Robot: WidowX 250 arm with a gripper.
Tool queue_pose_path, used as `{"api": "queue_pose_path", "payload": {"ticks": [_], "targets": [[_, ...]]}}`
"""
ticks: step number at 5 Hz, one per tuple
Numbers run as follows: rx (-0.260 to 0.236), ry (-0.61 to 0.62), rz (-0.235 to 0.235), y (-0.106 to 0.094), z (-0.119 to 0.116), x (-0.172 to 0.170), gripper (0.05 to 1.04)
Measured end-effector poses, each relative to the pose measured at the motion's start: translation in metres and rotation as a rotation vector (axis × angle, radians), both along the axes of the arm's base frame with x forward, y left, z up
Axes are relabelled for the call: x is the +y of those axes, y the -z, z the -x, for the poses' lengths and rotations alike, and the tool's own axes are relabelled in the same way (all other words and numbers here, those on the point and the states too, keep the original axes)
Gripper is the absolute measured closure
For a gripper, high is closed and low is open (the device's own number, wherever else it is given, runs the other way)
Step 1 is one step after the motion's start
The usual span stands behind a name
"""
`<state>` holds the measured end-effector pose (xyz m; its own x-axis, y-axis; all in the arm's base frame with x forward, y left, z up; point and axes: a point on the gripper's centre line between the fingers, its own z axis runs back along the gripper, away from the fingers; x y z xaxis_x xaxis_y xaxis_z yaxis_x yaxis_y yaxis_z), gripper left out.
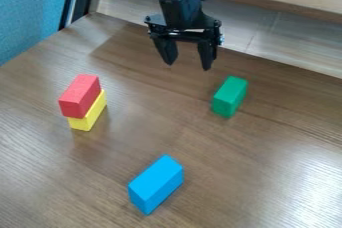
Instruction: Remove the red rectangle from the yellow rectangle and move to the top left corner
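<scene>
A brown wood-grain tabletop [200, 147] spreads beneath the black two-finger gripper [188, 66], which hangs near the far edge, its fingers spread with nothing between them. Nearer the camera than the gripper lies a blue rectangular block [157, 184]. The red rectangular block [80, 94] rests atop a yellow rectangular block [93, 114], left of the gripper in the view and somewhat nearer the camera; its long axis slants from near left to far right. A green rectangular block [229, 96] stands just right of the gripper, slightly nearer the camera.
</scene>
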<state>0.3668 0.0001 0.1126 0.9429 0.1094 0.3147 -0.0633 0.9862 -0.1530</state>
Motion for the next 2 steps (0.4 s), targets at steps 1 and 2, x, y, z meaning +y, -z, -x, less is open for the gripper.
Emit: {"api": "queue_pose_path", "payload": {"ticks": [1,2], "targets": [[0.036,0.002,0.003,0.0123,0.0031,-0.0009,0.083],[0.061,0.003,0.009,0.0219,0.0125,-0.0016,0.083]]}}
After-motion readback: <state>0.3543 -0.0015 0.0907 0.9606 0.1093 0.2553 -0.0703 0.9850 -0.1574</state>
